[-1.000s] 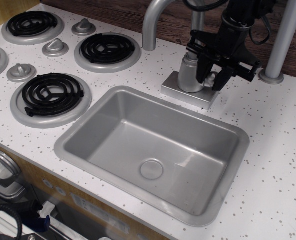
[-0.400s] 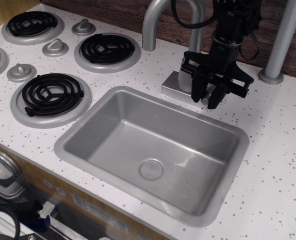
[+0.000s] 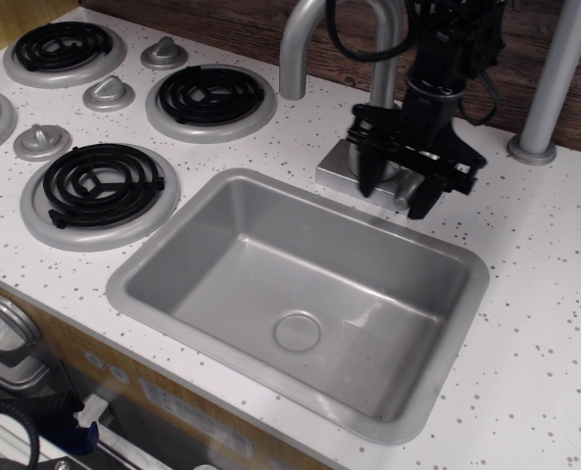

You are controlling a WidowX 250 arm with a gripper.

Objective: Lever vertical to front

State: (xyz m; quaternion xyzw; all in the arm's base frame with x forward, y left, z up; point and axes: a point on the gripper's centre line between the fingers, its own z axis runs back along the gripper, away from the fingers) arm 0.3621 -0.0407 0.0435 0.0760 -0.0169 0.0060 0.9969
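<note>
The lever point(image 3: 404, 192) is a small silver-grey stub that sticks out toward the front from the tap body, just above the sink's back rim. The tap body is mostly hidden behind my arm; its square base point(image 3: 337, 168) shows to the left. My black gripper point(image 3: 396, 193) hangs straight down over the lever. Its fingers point(image 3: 366, 178) stand apart on either side of the lever, with a gap showing between each finger and it. The gripper is open and holds nothing.
The curved silver spout point(image 3: 299, 47) rises behind the tap base. The grey sink point(image 3: 153, 257) lies directly in front of the gripper. A grey post point(image 3: 553, 83) stands at the right rear. Stove burners point(image 3: 210, 98) and knobs point(image 3: 108, 93) fill the left side.
The gripper came forward and down with the lever between its fingers, bringing the lever from upright to pointing forward. Its fingers have since spread apart off the lever.
</note>
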